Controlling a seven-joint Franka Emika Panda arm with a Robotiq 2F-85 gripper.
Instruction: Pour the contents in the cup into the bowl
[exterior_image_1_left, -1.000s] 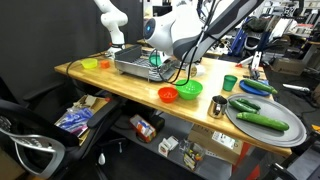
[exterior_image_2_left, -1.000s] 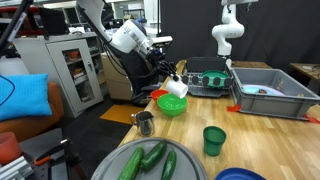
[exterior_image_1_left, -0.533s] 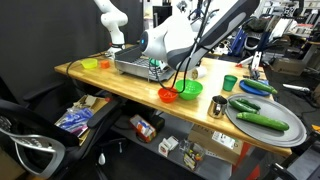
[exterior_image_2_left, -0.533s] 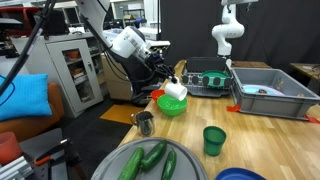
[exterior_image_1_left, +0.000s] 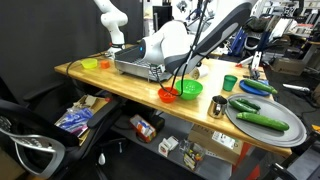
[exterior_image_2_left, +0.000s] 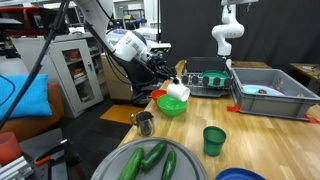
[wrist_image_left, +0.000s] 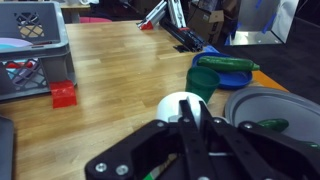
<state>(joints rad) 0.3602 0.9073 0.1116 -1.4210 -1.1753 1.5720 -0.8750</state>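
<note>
Exterior view: the white cup shows just past your arm, and the green bowl sits just beside an orange bowl.
Exterior view: your gripper squeezes the white cup, which is tipped just above the green bowl.
Wrist view: the gripper hides the lower part of the white cup, and a green cup stands behind.

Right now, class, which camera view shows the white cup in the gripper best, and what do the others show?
An exterior view: the white cup shows clearly side-on, tilted in the gripper above the green bowl. The wrist view shows only a rounded white part beyond the gripper. In an exterior view, it shows just past the arm.
</note>
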